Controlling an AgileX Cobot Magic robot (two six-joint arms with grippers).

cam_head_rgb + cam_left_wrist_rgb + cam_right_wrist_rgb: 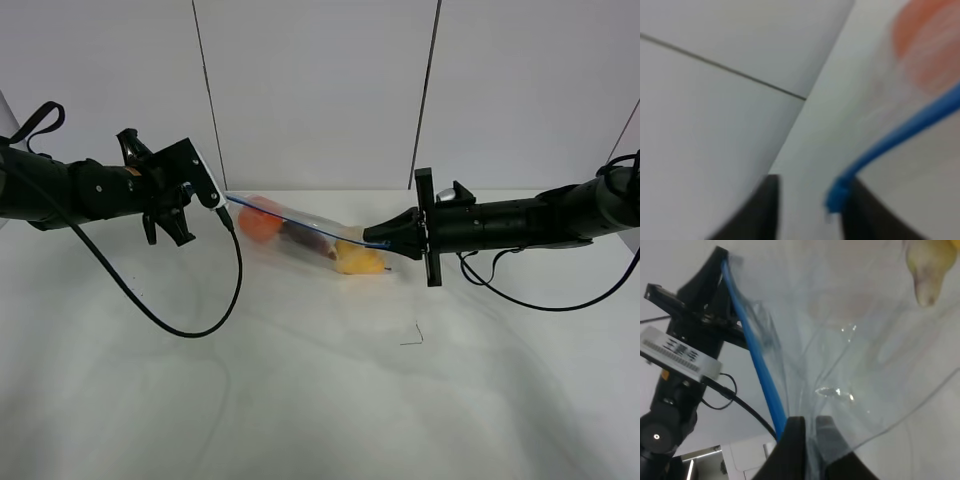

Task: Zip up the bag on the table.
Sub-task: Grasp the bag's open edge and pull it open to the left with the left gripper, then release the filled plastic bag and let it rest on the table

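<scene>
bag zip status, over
Right gripper shut on the bag at its zip strip. Left gripper at strip's other end, grip unclear. No obstruction seen.

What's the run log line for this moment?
left gripper: at zip strip end, grip unclear | right gripper: shut on bag beside strip | bag: stretched between both grippers

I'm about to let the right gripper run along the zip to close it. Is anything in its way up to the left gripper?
Nothing visible does. The blue zip strip runs bare from the right gripper to the left gripper; the orange and pear sit inside the bag, below the strip.
</scene>
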